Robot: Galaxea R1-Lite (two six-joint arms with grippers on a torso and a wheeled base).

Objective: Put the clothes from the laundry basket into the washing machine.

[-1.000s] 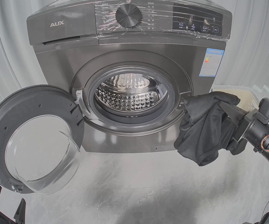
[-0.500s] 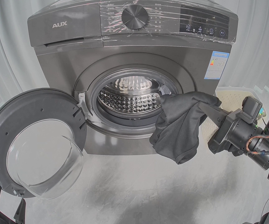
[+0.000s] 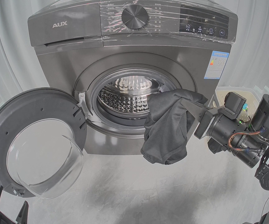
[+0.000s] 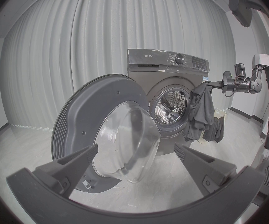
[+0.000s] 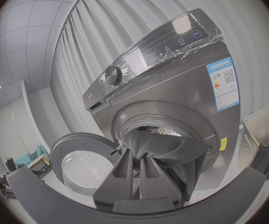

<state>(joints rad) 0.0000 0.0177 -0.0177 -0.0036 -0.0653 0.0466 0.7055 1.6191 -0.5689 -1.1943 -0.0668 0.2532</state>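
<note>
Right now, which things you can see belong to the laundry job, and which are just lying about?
Job in hand:
black garment, gripped by the shut right end effector in front of the drum; washing machine; its open door; laundry basket with more dark cloth draped at it.

Lying about:
curtain; open left end effector, low by the door.

The metal washing machine [image 3: 62, 63] is dark grey, its steel drum [image 3: 125, 101] silver with rows of round holes. The cloth garment [image 3: 165, 125] at its opening is plain charcoal; the perforated plastic laundry basket [image 5: 265, 125] beside it is cream.
</note>
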